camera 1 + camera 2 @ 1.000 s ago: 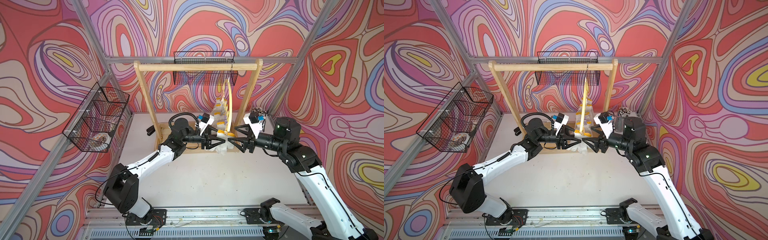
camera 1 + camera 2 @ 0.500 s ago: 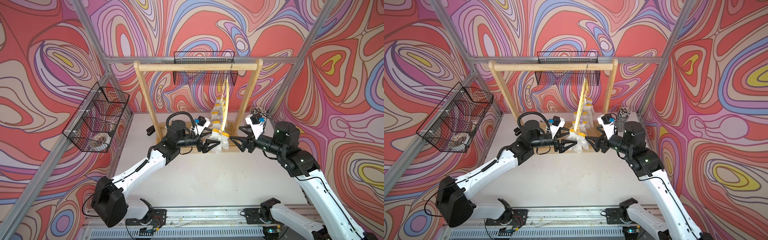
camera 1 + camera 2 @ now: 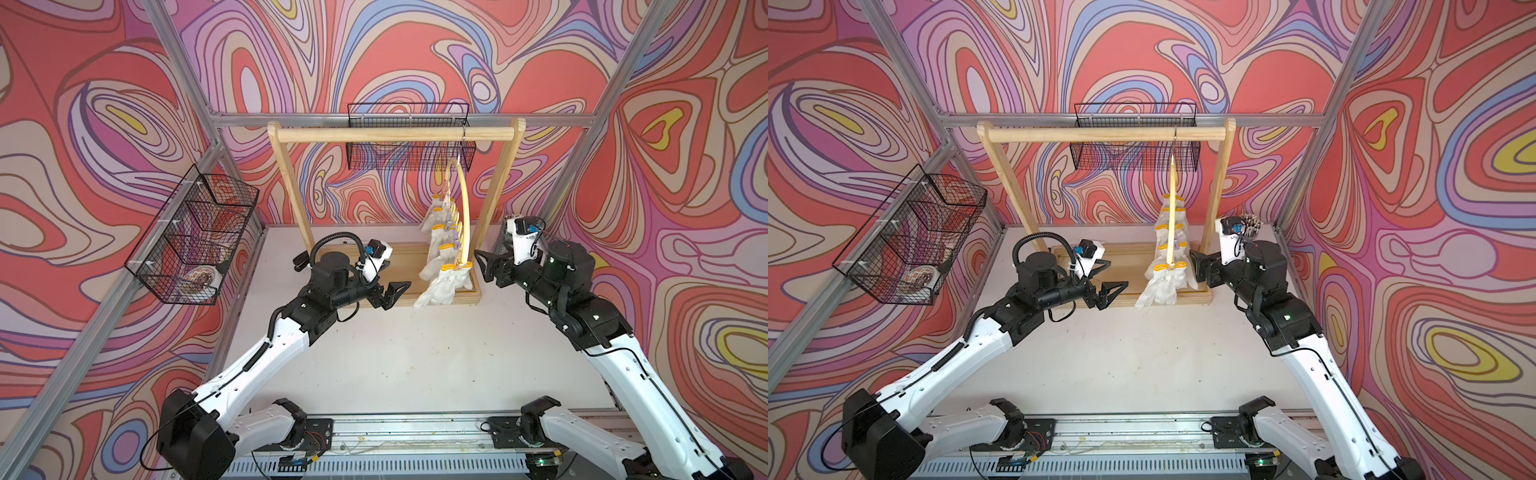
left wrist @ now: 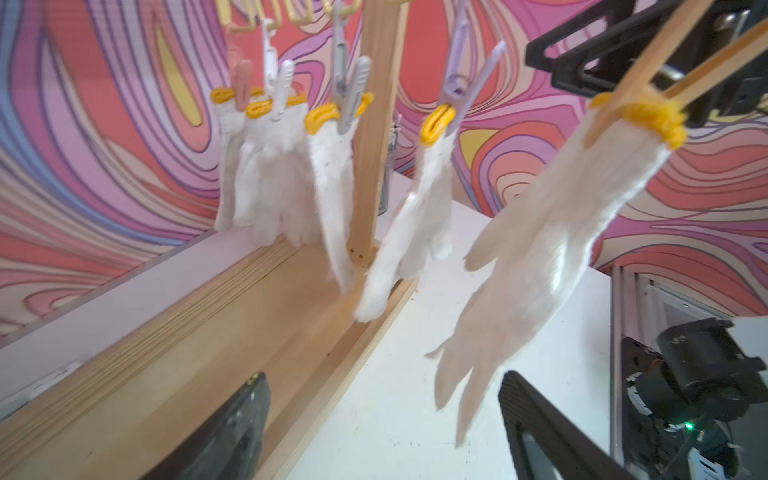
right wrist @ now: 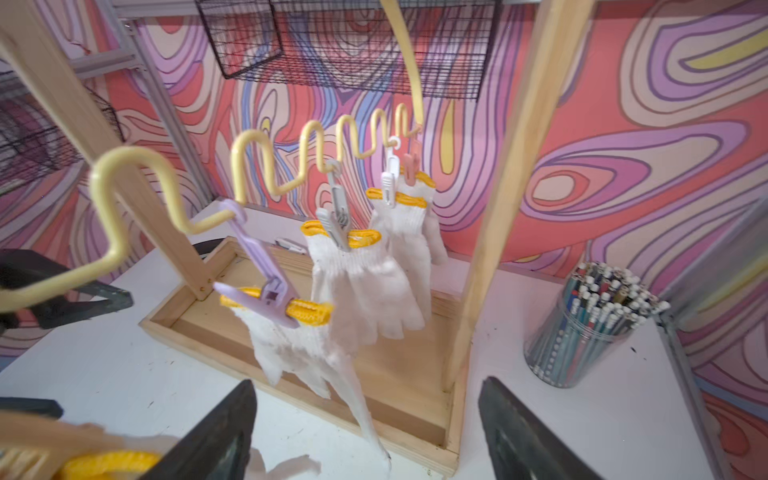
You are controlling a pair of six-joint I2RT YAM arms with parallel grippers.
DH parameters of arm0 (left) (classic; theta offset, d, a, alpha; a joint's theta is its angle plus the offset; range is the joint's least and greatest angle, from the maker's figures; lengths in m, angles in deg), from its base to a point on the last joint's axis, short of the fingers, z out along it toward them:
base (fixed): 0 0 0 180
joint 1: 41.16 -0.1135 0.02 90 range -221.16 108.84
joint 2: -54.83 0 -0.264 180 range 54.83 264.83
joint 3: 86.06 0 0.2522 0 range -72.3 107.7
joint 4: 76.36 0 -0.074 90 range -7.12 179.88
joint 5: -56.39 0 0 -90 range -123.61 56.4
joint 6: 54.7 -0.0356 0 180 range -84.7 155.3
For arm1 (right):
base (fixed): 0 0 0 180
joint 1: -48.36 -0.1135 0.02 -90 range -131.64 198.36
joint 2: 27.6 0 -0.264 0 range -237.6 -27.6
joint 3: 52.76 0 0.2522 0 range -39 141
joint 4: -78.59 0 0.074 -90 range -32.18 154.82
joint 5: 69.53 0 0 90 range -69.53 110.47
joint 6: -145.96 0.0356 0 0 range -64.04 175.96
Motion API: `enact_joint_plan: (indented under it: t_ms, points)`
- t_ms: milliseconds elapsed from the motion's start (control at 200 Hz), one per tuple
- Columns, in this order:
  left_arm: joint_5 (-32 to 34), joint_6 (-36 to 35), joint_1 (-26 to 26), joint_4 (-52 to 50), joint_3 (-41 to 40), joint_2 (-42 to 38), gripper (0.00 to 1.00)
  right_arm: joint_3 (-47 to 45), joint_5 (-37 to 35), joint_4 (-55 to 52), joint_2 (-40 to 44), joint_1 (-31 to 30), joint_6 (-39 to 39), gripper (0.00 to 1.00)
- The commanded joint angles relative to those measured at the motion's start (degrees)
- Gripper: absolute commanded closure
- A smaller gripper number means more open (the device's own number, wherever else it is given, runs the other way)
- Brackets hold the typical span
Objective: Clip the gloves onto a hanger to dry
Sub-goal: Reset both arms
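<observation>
The pale yellow hanger point(image 3: 464, 208) point(image 3: 1170, 216) hangs by its hook from the wooden rail, its wavy bar point(image 5: 249, 141) carrying small clips. Several white gloves point(image 3: 441, 286) point(image 3: 1160, 286) point(image 5: 361, 286) with yellow cuffs dangle from those clips over the tray base. The nearest glove point(image 4: 540, 249) hangs free. My left gripper point(image 3: 395, 293) point(image 3: 1113, 293) point(image 4: 384, 382) stands open and empty a short way left of the gloves. On the hanger's right side my right gripper point(image 3: 484, 268) point(image 3: 1198, 270) point(image 5: 368, 384) is open too, holding nothing.
The wooden rail frame point(image 3: 395, 135) stands on a shallow wooden tray base point(image 3: 409, 255). A wire basket point(image 3: 195, 241) juts from the left wall and another point(image 3: 409, 137) from the back wall. A cup of pens point(image 5: 590, 324) stands behind my right arm.
Both grippers have drawn back from the hanger's near end, left one leftward and right one rightward, and their jaws have opened wider. The nearest glove now hangs from its clip alone.
</observation>
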State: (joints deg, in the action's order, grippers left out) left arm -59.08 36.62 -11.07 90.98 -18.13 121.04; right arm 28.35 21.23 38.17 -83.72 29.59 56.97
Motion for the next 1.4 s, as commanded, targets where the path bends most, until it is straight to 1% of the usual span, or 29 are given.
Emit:
enact_joint_plan:
  t_ms: [0, 55, 230, 320, 421, 501, 566, 621, 666, 731, 761, 771, 826, 881, 936, 966, 981, 1016, 1077, 1132, 1207, 1312, 1397]
  points:
    - [4.7, -0.8, -3.6, -1.7, -3.4, -2.0, 0.11, -1.8, -8.0, 2.6, -1.2, 0.4, 1.9, 0.14]
    - [5.6, -0.3, -5.8, -0.6, -5.4, -2.3, 0.11, -2.1, -9.1, 3.6, -2.2, 1.0, 3.1, 0.14]
    - [14.9, -2.5, -10.3, -0.4, -8.5, 0.1, 0.11, -2.1, -12.7, 6.5, -6.0, 3.8, 9.3, 0.14]
    - [16.0, -2.2, -12.9, 3.9, -11.1, 0.8, 0.11, -3.8, -14.1, 8.5, -7.5, 6.6, 12.5, 0.14]
    - [16.8, 0.1, -17.4, 10.3, -14.9, 2.2, 0.11, -6.4, -14.8, 9.8, -8.9, 10.6, 19.1, 0.14]
    - [18.2, 1.3, -20.8, 14.6, -17.8, 3.4, 0.11, -9.6, -17.8, 12.0, -9.4, 11.9, 23.7, 0.14]
    - [19.0, 1.4, -22.3, 17.2, -19.9, 4.2, 0.11, -11.4, -19.0, 12.7, -10.1, 12.5, 28.0, 0.14]
    - [19.2, 1.1, -22.9, 19.3, -21.4, 5.1, 0.11, -12.5, -18.5, 13.1, -10.8, 12.5, 30.6, 0.09]
    - [19.4, 0.7, -23.1, 21.5, -22.7, 5.9, 0.11, -13.2, -17.7, 12.2, -11.5, 12.4, 34.1, 0.09]
    - [19.6, -0.5, -23.1, 24.0, -24.0, 6.8, 0.1, -14.8, -13.3, 14.4, -12.9, 11.8, 36.7, 0.08]
    - [20.1, -0.6, -23.2, 24.8, -24.0, 7.1, 0.1, -15.2, -13.0, 15.3, -13.7, 11.0, 36.1, 0.08]
    - [20.2, -0.7, -23.2, 25.3, -25.6, 7.2, 0.1, -15.3, -13.3, 15.6, -14.0, 10.7, 35.7, 0.08]
    - [20.9, -0.5, -23.5, 27.9, -27.4, 7.9, 0.1, -17.8, -15.7, 19.0, -14.6, 9.2, 30.9, 0.07]
    - [20.1, -0.2, -24.0, 30.6, -28.9, 9.2, 0.1, -22.3, -16.1, 25.6, -14.6, 9.1, 25.4, 0.06]
    - [20.1, -0.3, -24.4, 33.5, -30.2, 11.2, 0.1, -27.1, -17.9, 32.1, -14.0, 9.3, 19.7, 0.05]
    - [20.4, -0.1, -24.7, 35.6, -30.8, 12.0, 0.1, -28.8, -17.8, 34.6, -13.8, 9.8, 17.4, 0.05]
    - [20.5, 0.2, -24.8, 35.0, -30.8, 11.8, 0.1, -29.5, -17.5, 35.3, -13.8, 10.1, 16.5, 0.05]
    - [19.8, 0.2, -25.2, 32.3, -30.0, 11.2, 0.1, -30.7, -17.3, 36.8, -13.9, 10.9, 15.2, 0.05]
    - [19.6, 0.2, -25.3, 34.8, -30.7, 11.8, 0.1, -32.9, -17.7, 40.2, -14.9, 12.1, 13.0, 0.04]
    - [19.3, 0.2, -25.4, 32.7, -29.8, 11.8, 0.1, -34.2, -17.9, 43.2, -16.1, 13.0, 10.9, 0.04]
    - [18.6, 0.7, -26.1, 32.9, -29.5, 12.4, 0.1, -35.9, -19.4, 48.1, -18.2, 14.0, 8.4, 0.03]
    - [17.8, 1.3, -26.8, 32.5, -29.3, 12.6, 0.1, -38.1, -18.6, 56.7, -22.6, 16.9, 7.5, 0.03]
    - [17.6, 1.5, -27.1, 32.6, -29.3, 12.5, 0.1, -38.9, -19.3, 62.0, -26.5, 17.6, 6.3, 0.02]
